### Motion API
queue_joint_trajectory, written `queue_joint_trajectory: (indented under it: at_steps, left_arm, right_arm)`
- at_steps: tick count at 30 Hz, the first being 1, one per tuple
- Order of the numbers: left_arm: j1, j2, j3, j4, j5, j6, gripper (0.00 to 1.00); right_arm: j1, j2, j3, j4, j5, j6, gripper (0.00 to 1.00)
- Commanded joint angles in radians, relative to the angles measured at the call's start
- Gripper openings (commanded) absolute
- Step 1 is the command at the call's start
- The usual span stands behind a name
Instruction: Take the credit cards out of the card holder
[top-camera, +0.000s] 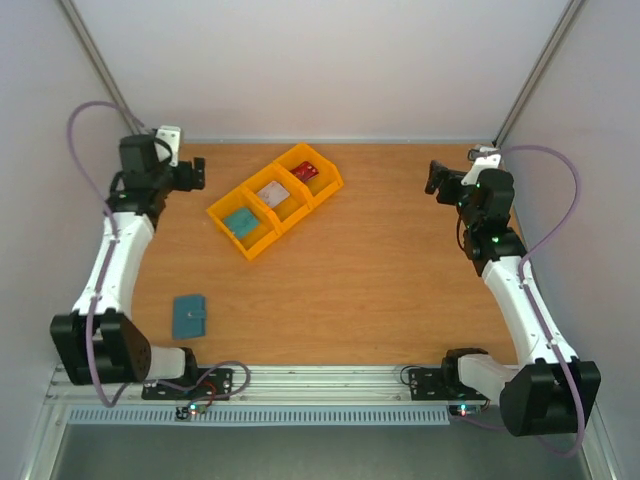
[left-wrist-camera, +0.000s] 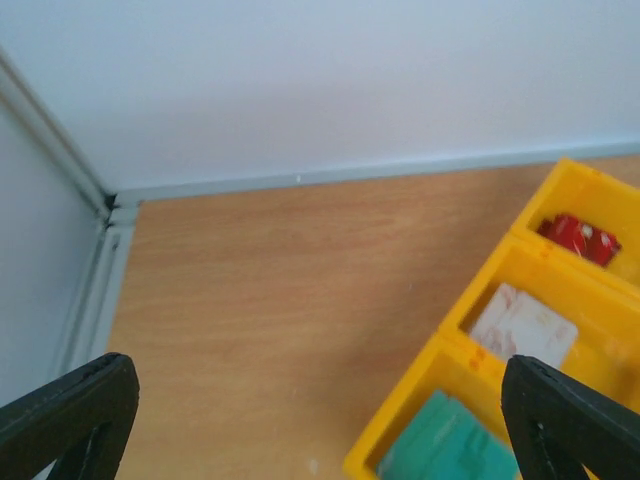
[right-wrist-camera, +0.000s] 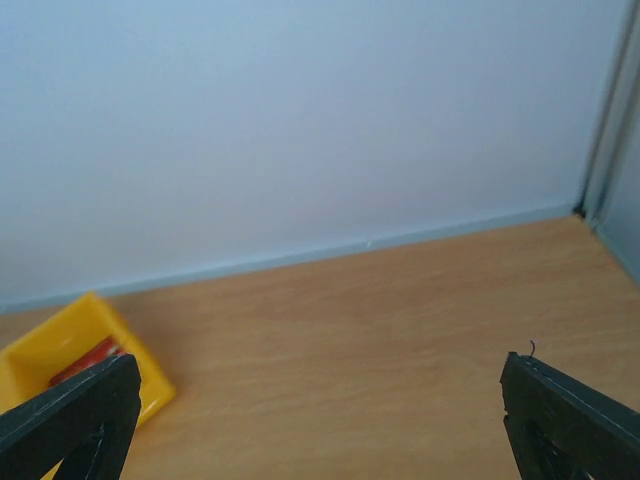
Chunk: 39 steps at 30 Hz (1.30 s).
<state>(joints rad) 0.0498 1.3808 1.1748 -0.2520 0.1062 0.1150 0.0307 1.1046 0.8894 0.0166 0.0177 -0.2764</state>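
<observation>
Card holder (top-camera: 189, 316) first: we see it lying flat and folded shut on the worktop (top-camera: 380, 290), down around 8 o'clock in the top view, near the left arm's base. Its long axis runs pretty much 12 to 6, tipped a hair, with the dusty-blue cover facing up. We can't tell which edge is the spine.

The credit cards (left-wrist-camera: 523, 328) are still in it, with none in sight outside. Up around 10 o'clock, other small items sit in a row of three yellow bins (top-camera: 292, 222) whose line runs from 8 to 2 o'clock. It's one item per compartment:
- teal soft item at the 8 o'clock end
- whitish packet (top-camera: 272, 193) in the middle
- red packet (top-camera: 305, 171) at the 2 o'clock end

We can't make out any brand, numbers or lettering on the items or the holder; it's all too small and soft.

Left tool (top-camera: 193, 173) hangs near the teal end of the bins, toward 10 o'clock from it, fingers spread wide with nothing between them. Right tool (top-camera: 435, 180) is over at 2 o'clock of the worktop, well apart from everything, also spread wide and empty.

The surface is light wood-grain, boxed in by plain pale walls (top-camera: 330, 70), with a grey strip along the far edge and a metal rail (top-camera: 330, 378) along the near edge.
</observation>
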Motion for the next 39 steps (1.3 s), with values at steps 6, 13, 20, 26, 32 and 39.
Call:
queue_joint_trajectory:
  at_steps: [6, 13, 20, 26, 32, 39]
  left_arm:
    - [0.086, -0.08, 0.194, -1.16, -0.016, 0.273, 0.99]
    - [0.086, -0.018, -0.176, -1.184, -0.098, 0.332, 0.99]
    - [0.071, 0.067, -0.236, -1.057, -0.115, 0.246, 0.99]
    - [0.005, 0.205, -0.255, -0.963, -0.178, 0.265, 0.99]
    - [-0.019, 0.318, -0.269, -0.89, -0.179, 0.265, 0.99]
    - [-0.036, 0.351, -0.302, -0.854, -0.186, 0.268, 0.95]
  right_arm:
    - [-0.005, -0.029, 0.141, -0.515, -0.262, 0.073, 0.98]
    - [-0.005, -0.007, 0.138, -0.506, -0.365, 0.089, 0.99]
    - [-0.005, -0.005, 0.122, -0.493, -0.385, 0.089, 0.98]
    - [-0.005, -0.007, 0.126, -0.492, -0.394, 0.088, 0.99]
    - [-0.005, -0.014, 0.119, -0.499, -0.381, 0.082, 0.98]
    - [-0.005, -0.016, 0.126, -0.498, -0.373, 0.075, 0.98]
